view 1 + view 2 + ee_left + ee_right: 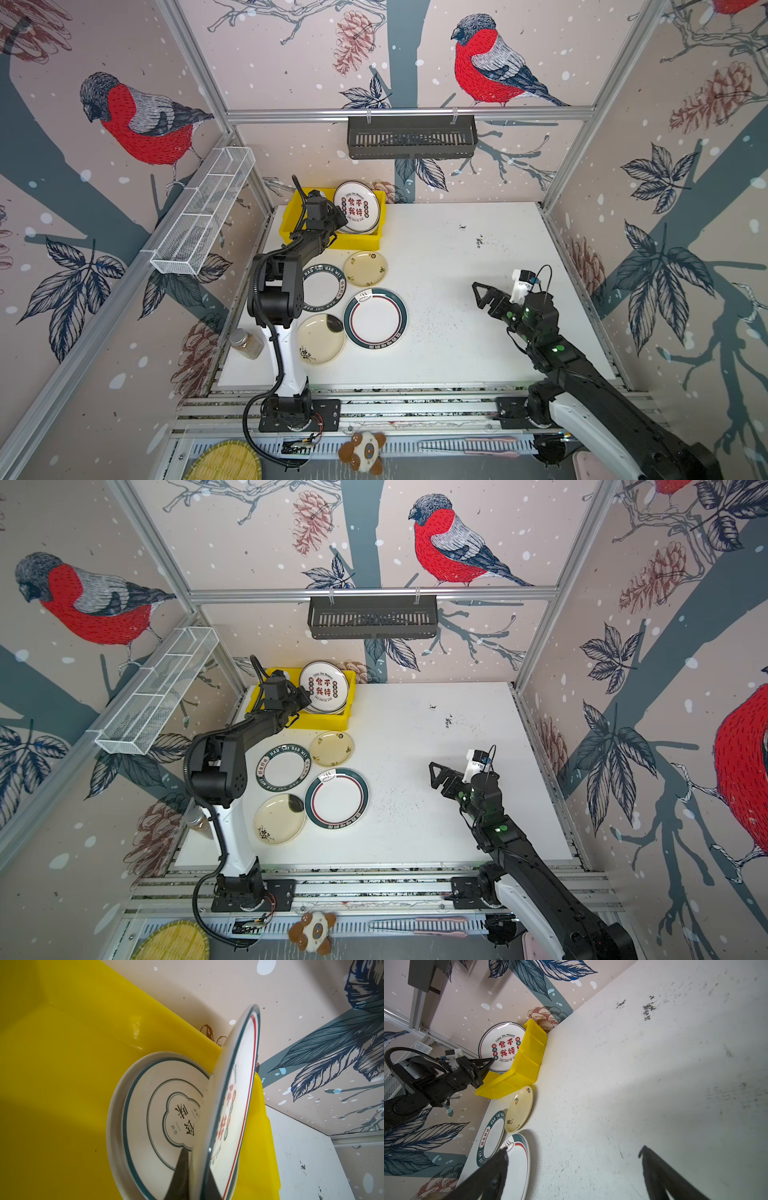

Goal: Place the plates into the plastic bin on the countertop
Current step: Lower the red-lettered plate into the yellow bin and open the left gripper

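My left gripper [340, 219] [197, 1154] is shut on the rim of a white plate with red Chinese writing [357, 206] [324, 686] [234, 1095] [500, 1047], holding it tilted on edge over the right half of the yellow plastic bin [291, 226] [351, 700] [62, 1064]. Other plates lie stacked in the bin beneath it [149, 1109]. Several plates rest on the countertop [457, 291] in front of the bin: two cream ones [365, 269] [320, 338], a lettered dark-rimmed one [324, 286], a green-and-red-ringed one [375, 318]. My right gripper [477, 295] [432, 775] [573, 1151] hovers open and empty right of them.
A black slotted basket [411, 137] hangs on the back wall and a white wire-mesh basket [203, 212] on the left wall. A jar [247, 343] stands at the table's left edge. A bamboo disc [224, 461], a plush toy [361, 451] and tongs [469, 446] lie beyond the front rails.
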Controlling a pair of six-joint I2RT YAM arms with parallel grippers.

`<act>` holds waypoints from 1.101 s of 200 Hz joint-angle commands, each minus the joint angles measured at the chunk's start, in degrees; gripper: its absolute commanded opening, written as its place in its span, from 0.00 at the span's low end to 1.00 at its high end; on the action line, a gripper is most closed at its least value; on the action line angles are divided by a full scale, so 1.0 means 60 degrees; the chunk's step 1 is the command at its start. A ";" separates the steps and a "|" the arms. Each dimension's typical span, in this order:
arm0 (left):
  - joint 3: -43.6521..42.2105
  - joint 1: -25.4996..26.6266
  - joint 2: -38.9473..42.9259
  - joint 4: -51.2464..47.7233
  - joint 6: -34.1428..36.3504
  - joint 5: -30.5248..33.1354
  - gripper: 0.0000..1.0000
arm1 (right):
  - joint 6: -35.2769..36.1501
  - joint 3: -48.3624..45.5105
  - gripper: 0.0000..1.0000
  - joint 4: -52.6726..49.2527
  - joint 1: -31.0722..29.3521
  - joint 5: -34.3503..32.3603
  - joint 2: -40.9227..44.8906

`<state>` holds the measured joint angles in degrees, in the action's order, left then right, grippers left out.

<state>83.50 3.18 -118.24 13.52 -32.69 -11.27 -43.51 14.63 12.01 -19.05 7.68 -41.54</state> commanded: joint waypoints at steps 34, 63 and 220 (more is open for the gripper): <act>0.0118 0.0124 0.0079 0.0054 0.0456 -0.0289 0.54 | 0.0098 -0.0037 0.99 -0.0030 0.0068 0.0214 0.0024; 0.0102 0.0348 0.0418 0.0032 0.0887 0.0105 0.66 | 0.0139 -0.0033 0.99 -0.0198 0.0075 0.0282 0.0033; -0.1220 0.0660 0.2247 0.0145 0.1227 0.0836 0.98 | 0.0249 0.0060 0.99 -0.0615 0.0058 0.0767 0.0046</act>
<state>78.11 6.48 -107.35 12.47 -25.54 -7.27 -43.11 15.00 8.49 -18.59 11.14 -41.25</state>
